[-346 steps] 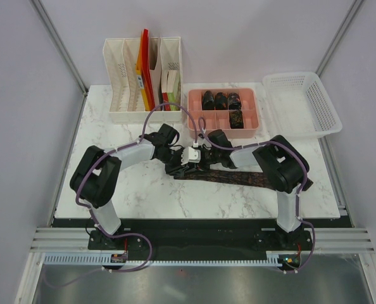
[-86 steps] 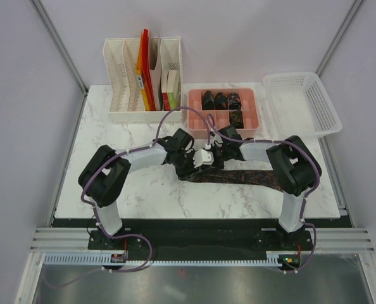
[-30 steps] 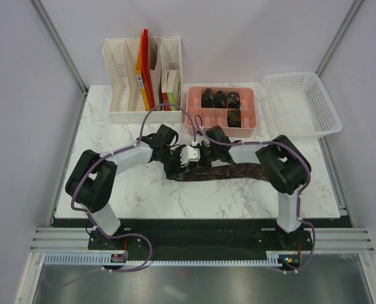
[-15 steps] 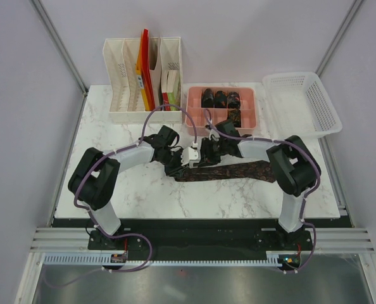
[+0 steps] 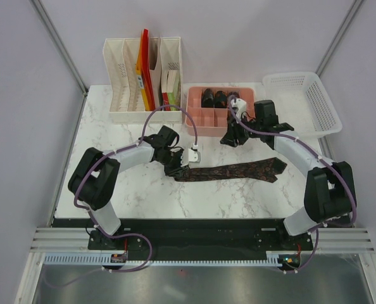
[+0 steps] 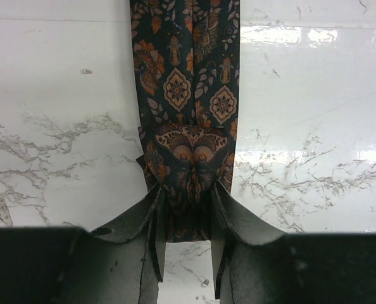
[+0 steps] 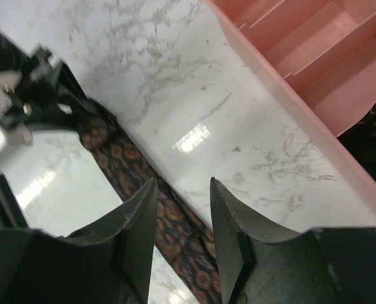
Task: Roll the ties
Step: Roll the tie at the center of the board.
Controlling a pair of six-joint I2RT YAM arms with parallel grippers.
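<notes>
A long dark patterned tie (image 5: 238, 171) lies flat across the table's middle, its left end wound into a small roll (image 6: 188, 166). My left gripper (image 5: 177, 166) is shut on that roll, whose sides its fingers (image 6: 151, 218) press. My right gripper (image 5: 231, 138) hangs open above the table beside the pink tray (image 5: 197, 120), with nothing between its fingers (image 7: 140, 215). The strip of the tie (image 7: 175, 221) passes beneath it. Rolled ties (image 5: 213, 99) sit in the tray's back compartments; my right arm hides part of the tray.
A white file organizer (image 5: 140, 82) with folders stands at the back left. A white mesh basket (image 5: 302, 104) sits at the back right. The tray's pink wall (image 7: 283, 107) is close behind my right gripper.
My right gripper has opened, let go of the tie and swung up and back right toward the tray. My left gripper has closed on the rolled end. The tie's right end has swung toward the back.
</notes>
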